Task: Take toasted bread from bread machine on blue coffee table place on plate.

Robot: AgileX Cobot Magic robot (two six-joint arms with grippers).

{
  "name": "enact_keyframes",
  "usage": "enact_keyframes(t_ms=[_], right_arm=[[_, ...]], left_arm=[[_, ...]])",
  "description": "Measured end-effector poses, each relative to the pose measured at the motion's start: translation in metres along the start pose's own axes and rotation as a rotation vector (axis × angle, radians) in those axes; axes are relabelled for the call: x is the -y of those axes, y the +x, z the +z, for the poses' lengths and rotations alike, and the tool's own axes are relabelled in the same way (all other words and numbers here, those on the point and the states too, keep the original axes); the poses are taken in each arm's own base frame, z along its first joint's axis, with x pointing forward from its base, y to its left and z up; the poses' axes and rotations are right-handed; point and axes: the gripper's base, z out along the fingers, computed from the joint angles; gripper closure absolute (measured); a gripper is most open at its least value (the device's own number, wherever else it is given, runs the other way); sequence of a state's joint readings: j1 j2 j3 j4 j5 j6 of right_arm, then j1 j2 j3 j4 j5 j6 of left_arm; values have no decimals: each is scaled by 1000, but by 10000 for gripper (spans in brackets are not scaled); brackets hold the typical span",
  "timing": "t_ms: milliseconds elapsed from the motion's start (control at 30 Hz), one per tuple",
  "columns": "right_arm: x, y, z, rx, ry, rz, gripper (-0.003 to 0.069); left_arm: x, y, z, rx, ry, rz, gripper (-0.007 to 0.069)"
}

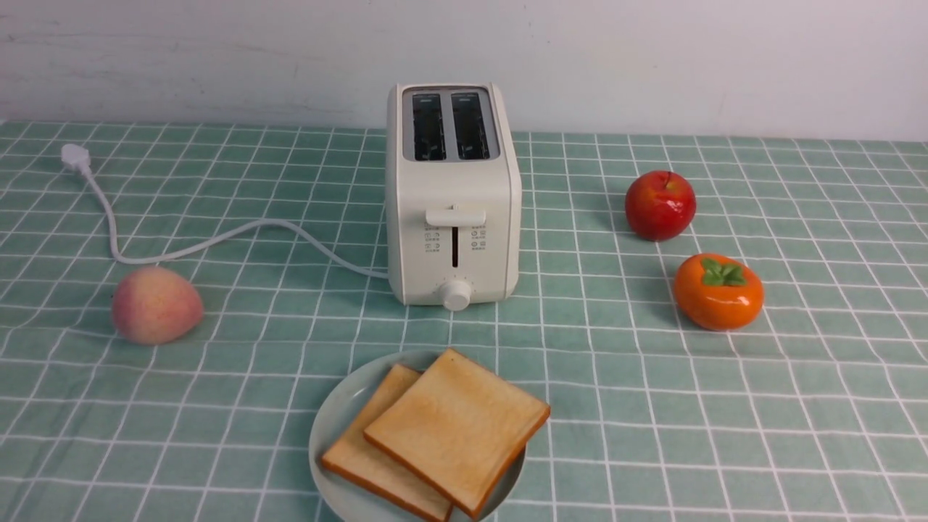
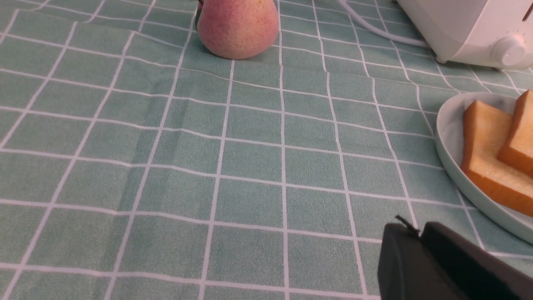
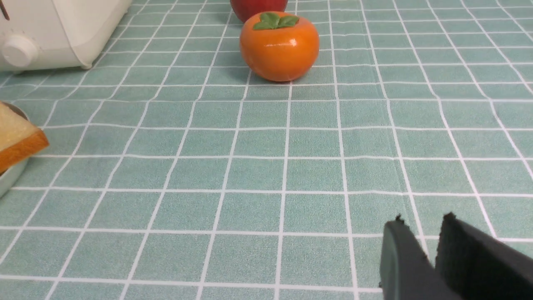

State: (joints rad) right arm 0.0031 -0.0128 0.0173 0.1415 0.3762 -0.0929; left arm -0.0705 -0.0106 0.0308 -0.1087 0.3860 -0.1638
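**Both toast slices on the plate, slots empty**

The toaster (image 1: pixel 453 196) stands upright near the middle of the table (image 1: pixel 797 406), its two top slots dark and empty and its lever high on the front. Its white cord (image 1: pixel 217 243) snakes off to the left and ends in a plug lying loose on the cloth.

The plate (image 1: pixel 341 406) sits just in front of the toaster, at the near edge of the front view. Two toast slices lie on it: the lower slice (image 1: pixel 370 453) flat on the plate, the upper slice (image 1: pixel 457 428) overlapping it and sticking out past the rim on the right.

A peach (image 1: pixel 156 304) rests left of the toaster. An apple (image 1: pixel 660 205) and a persimmon (image 1: pixel 718 291) sit to the right, close together.

Neither arm shows in the front view. The left hand (image 2: pixel 420 243) hangs low over bare cloth near the plate's rim, fingers pressed together and holding nothing. The right hand (image 3: pixel 433 241) hangs over bare cloth as well, fingers a narrow slit apart, nearly closed and empty.
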Motion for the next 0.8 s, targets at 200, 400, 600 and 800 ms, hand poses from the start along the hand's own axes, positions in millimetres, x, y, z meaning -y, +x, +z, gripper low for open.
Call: enact_keyframes(t_ms=[200,400,600,800], right_arm=[[0,0,0,-1,-2,14,510],[0,0,0,-2,-2,15,500],[0,0,0,-2,-2,15,494],[0,0,0,-2,-3,16,484]], left_arm=[[0,0,0,0,0,0,568],[0,0,0,0,0,0,561],[0,0,0,0,0,0,557],[0,0,0,0,0,0,550]])
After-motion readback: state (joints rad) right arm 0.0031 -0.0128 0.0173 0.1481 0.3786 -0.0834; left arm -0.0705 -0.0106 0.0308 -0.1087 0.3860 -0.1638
